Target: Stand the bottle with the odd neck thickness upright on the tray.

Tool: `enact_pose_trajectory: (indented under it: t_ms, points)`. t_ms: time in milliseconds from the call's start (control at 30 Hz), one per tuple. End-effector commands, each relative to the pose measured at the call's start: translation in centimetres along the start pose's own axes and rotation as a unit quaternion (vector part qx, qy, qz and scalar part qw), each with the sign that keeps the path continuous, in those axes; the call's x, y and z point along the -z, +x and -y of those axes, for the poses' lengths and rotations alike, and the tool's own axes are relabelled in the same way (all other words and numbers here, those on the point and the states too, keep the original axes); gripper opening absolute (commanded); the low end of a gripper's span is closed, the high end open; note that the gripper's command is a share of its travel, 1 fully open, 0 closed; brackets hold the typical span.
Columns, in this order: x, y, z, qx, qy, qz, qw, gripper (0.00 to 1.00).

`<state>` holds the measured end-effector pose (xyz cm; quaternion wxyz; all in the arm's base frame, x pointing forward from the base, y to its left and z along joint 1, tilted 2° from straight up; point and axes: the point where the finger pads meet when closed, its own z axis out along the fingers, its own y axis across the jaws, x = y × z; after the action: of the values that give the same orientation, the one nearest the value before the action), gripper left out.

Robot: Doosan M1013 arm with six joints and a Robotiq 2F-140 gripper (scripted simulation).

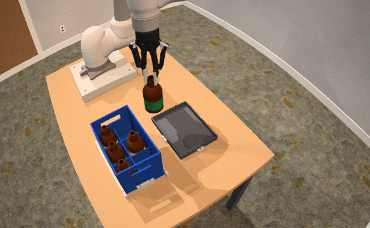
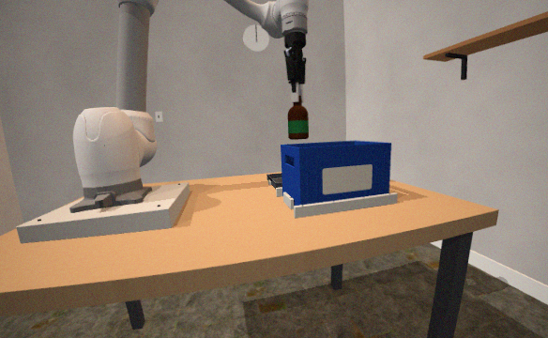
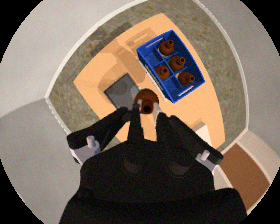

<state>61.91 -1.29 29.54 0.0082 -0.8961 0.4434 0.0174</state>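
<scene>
Light wood rectangular table (image 1: 236, 161) (image 2: 236, 235) (image 3: 98, 75) carries everything; dark legs support it. White-and-grey six-joint arm (image 1: 97, 44) (image 2: 107, 145) stands on a thick pale base plate (image 1: 91, 93) (image 2: 91, 226), at the far left of the table in the top view. Blue open-topped plastic crate (image 1: 145, 177) (image 2: 312, 188) (image 3: 201, 79) rests level at the near left in that view, low white strips along its outer sides, internal dividers forming compartments. Dark grey shallow rectangular tray (image 1: 201, 144) (image 2: 274, 178) (image 3: 113, 97) lies flat to the crate's right, apart from it, with small white blocks at its edges; no bottle on it. Black two-finger gripper (image 1: 151, 76) (image 2: 296, 96) (image 3: 147, 106) points downward, its pale fingertips closed on the neck of a brown bottle with a green label band (image 1: 153, 96) (image 2: 297, 123) (image 3: 146, 96). Held bottle hangs upright in the air, its base above crate-rim height in the exterior view. Four other brown bottles (image 1: 109, 137) (image 3: 167, 47) stand in the crate: three along the left row in the top view, one in the right row. Neck differences: cannot be judged by eye here.
</scene>
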Motion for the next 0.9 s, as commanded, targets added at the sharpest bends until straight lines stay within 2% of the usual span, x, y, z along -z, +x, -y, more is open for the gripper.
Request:
enact_pose_trajectory:
  t_ms: [0, 867]
  points:
    - [0.0, -0.3, 0.6, 0.000, 0.000, 0.000, 1.000, 0.00]
    - [0.0, -2.7, 5.2, 0.000, 0.000, 0.000, 1.000, 0.00]
